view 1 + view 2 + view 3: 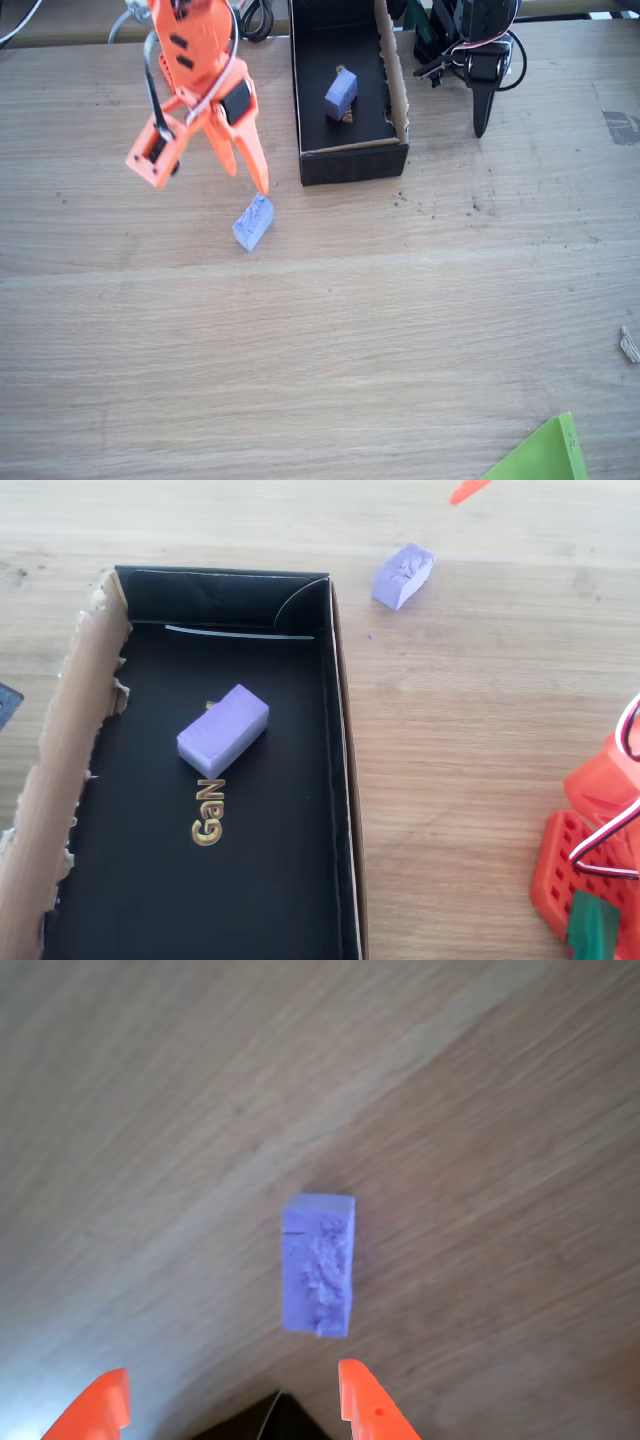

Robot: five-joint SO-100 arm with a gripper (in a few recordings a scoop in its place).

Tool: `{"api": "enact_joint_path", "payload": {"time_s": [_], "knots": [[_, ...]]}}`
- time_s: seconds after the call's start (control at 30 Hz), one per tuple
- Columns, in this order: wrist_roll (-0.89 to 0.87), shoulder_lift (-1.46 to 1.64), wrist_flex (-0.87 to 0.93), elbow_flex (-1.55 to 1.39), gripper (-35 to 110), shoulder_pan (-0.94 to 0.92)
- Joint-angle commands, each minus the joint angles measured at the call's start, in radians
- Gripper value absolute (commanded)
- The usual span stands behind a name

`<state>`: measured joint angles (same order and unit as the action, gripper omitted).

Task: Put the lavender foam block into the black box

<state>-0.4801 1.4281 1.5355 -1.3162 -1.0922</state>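
The orange gripper is hovering wide open and empty over the lavender foam block, which looks light and squashy, best pinched gently across its long smooth sides.

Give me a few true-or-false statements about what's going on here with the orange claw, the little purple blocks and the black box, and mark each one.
1. The lavender foam block lies on the bare wooden table, outside the black box. True.
2. The gripper is clamped on the block. False: its fingers are spread, with the block lying ahead of them on the table, untouched.
3. The black box is empty. False: a purple block already lies on its floor.
4. One long wall of the box is raw brown cardboard. True.
5. The lavender foam block has a rough, pitted top face. True.
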Motion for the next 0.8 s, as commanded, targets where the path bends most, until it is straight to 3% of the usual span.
{"api": "enact_joint_path", "payload": {"time_s": [0.0,0.77], "knots": [[-0.020,-0.021,-0.020,-0.006,27,0.006],[-0.106,-0.115,0.106,-0.015,24,0.011]]}}
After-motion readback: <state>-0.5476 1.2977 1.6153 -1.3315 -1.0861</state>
